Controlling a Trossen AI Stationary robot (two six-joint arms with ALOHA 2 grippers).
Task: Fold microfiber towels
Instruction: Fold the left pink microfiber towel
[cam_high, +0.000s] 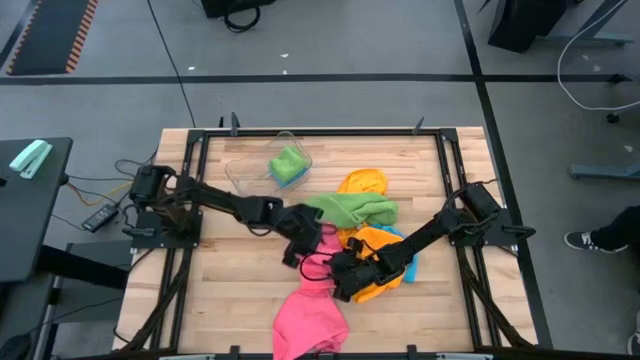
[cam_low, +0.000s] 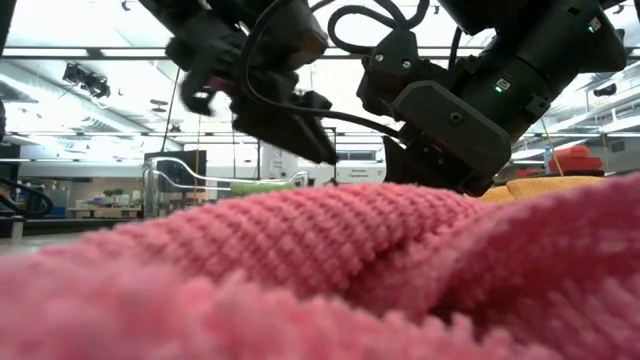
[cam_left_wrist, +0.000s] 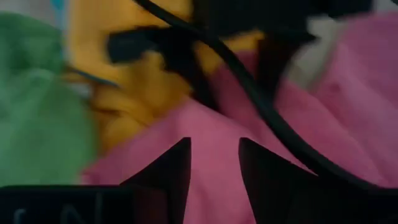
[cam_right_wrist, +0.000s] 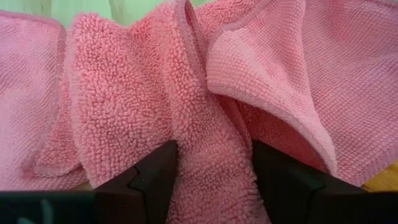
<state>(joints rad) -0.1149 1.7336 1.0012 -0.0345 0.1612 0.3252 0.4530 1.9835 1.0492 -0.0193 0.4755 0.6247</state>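
I cannot read any text, label, brand or number in my views. On the body of my left gripper (cam_left_wrist: 214, 180), in its wrist view, there are some pale marks, but they are too blurred to read. In the low view, far behind the pink towel (cam_low: 330, 270), a white panel in the room carries dark marks, too small for me to read

Dark jointed arms (cam_high: 225, 200), black cables (cam_low: 300, 75)

Crumpled towel (cam_high: 310, 318) lies near table's (cam_high: 220, 300) front edge, other towels (cam_high: 362, 212) behind.
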